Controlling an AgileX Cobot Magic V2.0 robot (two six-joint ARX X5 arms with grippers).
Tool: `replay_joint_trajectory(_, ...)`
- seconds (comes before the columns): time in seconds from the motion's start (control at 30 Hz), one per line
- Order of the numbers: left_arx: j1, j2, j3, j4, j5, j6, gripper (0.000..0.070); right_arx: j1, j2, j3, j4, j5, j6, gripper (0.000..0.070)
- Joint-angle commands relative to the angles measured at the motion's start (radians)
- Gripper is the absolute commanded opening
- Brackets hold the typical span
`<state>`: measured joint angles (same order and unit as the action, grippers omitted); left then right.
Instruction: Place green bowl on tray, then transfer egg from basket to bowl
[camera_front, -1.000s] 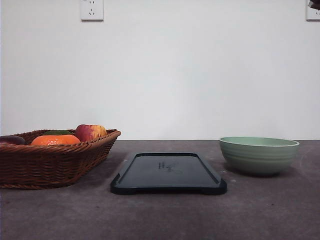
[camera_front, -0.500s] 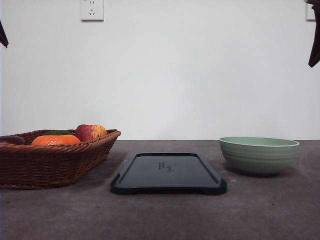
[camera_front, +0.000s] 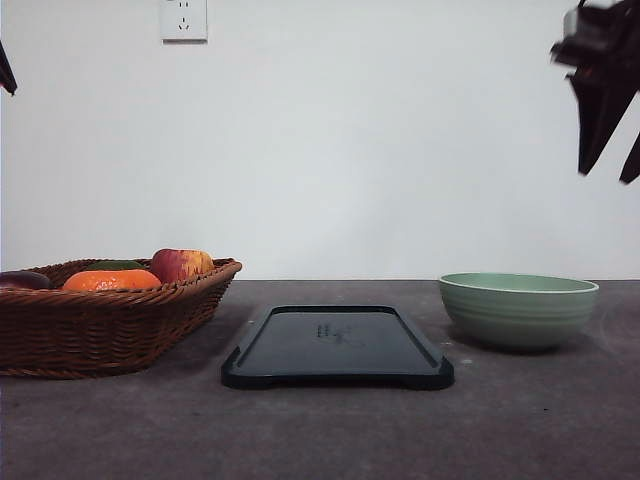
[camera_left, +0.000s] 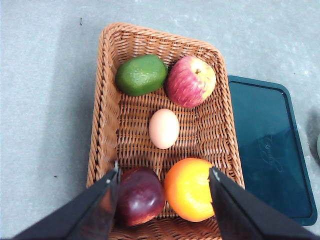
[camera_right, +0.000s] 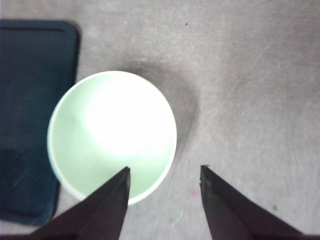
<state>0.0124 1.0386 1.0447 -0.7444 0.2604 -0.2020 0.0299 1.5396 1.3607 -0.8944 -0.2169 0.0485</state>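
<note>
Three things sit in a row on the grey counter (camera_front: 320, 430): the tray (camera_front: 337, 345) nearest and central, the basket (camera_front: 105, 315) left of it, the green bowl (camera_front: 517, 309) right, apart from the tray. An egg (camera_left: 164, 128) lies mid-basket among fruit. High above the bowl, the right pincer (camera_front: 607, 172) hangs spread wide; the left pincer (camera_left: 164, 175) gapes over the basket.

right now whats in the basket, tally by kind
egg: 1
apples, one red-yellow, one dark red: 2
orange: 1
green fruit, likely an avocado: 1
total: 5 things in the basket
</note>
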Motion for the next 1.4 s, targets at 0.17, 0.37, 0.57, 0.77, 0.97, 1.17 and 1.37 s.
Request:
replay_joint_trajectory(0.17, -0.001, 0.005, 0.026, 0.008, 0.002, 0.01, 0.0357, 0.001, 0.134, 0.028, 0.018, 0.0, -0.036, 0.0265)
replay_joint_trajectory(0.37, -0.001, 0.005, 0.026, 0.008, 0.002, 0.01, 0.0357, 0.007, 0.223, 0.028, 0.039, 0.0, -0.042, 0.0265)
replay_joint_trajectory(0.57, -0.001, 0.005, 0.026, 0.008, 0.002, 0.01, 0.0357, 0.019, 0.285, 0.028, 0.053, 0.0, -0.044, 0.0108)
replay_joint_trajectory(0.77, -0.001, 0.005, 0.026, 0.007, 0.002, 0.01, 0.0357, 0.026, 0.307, 0.032, 0.051, 0.007, -0.045, 0.0002)
replay_joint_trajectory(0.97, -0.001, 0.005, 0.026, 0.007, 0.002, 0.01, 0.0357, 0.04, 0.306, 0.15, -0.109, 0.003, -0.038, 0.0002)
replay_joint_trajectory(1.17, -0.001, 0.006, 0.026, 0.008, 0.002, 0.01, 0.0357, 0.121, 0.306, 0.323, -0.263, -0.005, -0.03, 0.0002)
replay_joint_trajectory(1.37, -0.001, 0.007, 0.026, 0.008, 0.002, 0.01, 0.0357, 0.239, 0.339, 0.455, -0.268, -0.016, -0.024, 0.0003)
